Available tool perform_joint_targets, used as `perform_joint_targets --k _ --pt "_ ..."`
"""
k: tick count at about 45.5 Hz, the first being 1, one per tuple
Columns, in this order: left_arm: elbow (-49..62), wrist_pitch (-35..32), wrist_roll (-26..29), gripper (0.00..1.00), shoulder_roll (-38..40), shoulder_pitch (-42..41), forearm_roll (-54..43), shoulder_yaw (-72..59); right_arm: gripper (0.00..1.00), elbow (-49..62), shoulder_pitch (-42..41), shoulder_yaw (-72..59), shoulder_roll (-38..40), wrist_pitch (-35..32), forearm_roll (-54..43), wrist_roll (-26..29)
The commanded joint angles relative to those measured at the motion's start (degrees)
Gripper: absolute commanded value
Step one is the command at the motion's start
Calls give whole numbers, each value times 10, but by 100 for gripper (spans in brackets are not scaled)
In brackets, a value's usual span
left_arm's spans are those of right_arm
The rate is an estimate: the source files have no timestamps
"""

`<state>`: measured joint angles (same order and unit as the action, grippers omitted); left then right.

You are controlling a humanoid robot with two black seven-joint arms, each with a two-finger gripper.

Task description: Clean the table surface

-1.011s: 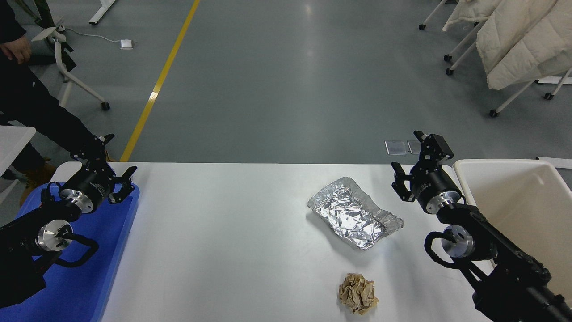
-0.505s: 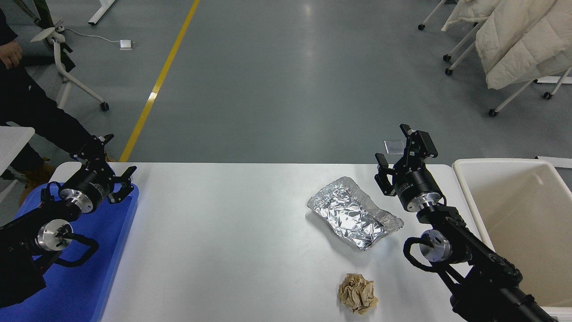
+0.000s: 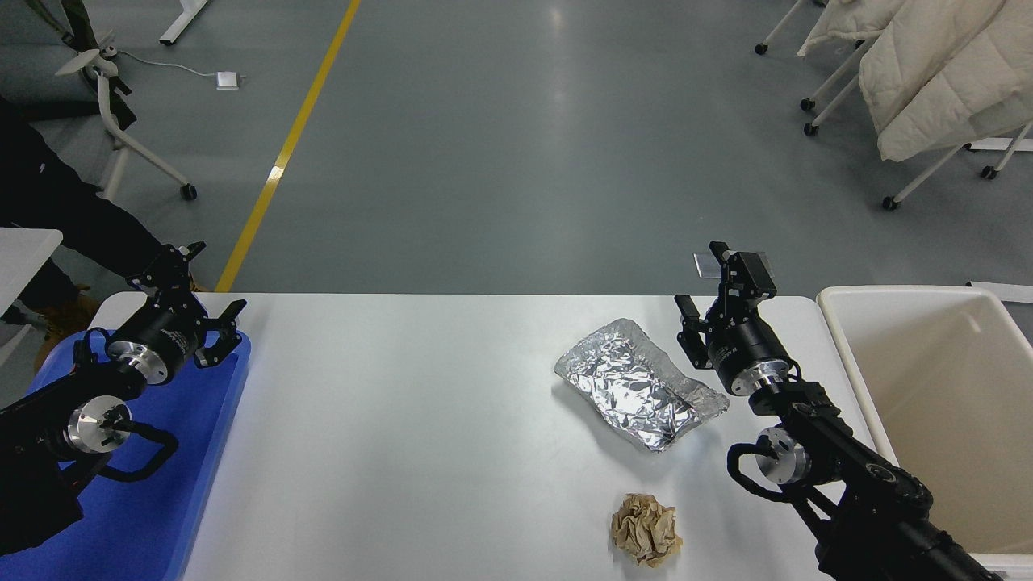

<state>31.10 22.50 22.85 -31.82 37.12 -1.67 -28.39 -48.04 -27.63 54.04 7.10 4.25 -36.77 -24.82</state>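
Currently the left gripper is parked over the blue tray, fingers spread, nothing held. The white table surface lies below both grippers. A crumpled foil bag sits just left of the right gripper, whose fingers are wide apart and empty; crumpled brown paper lies nearer the camera. Foil could be shoved or crushed if the fingers are lowered off-centre; the cream bin could be missed.
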Motion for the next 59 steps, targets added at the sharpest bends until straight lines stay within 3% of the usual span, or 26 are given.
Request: perform_joint_targets --k 1,14,24,30,42,59 --pt "0 0 0 100 0 0 0 0 100 9 -6 -2 -1 1 -2 -1" --pt "0 0 0 100 0 0 0 0 100 9 -8 -1 -1 14 12 6" --pt "0 0 0 100 0 1 0 0 100 -1 -8 -5 17 12 176 6" --pt "0 0 0 100 0 1 0 0 100 -13 -9 -6 45 10 188 5" --pt "-1 0 0 100 0 1 0 0 100 -26 -32 -52 113 30 160 1" --pt "0 0 0 100 0 1 0 0 100 -109 -109 -347 293 43 -2 5"
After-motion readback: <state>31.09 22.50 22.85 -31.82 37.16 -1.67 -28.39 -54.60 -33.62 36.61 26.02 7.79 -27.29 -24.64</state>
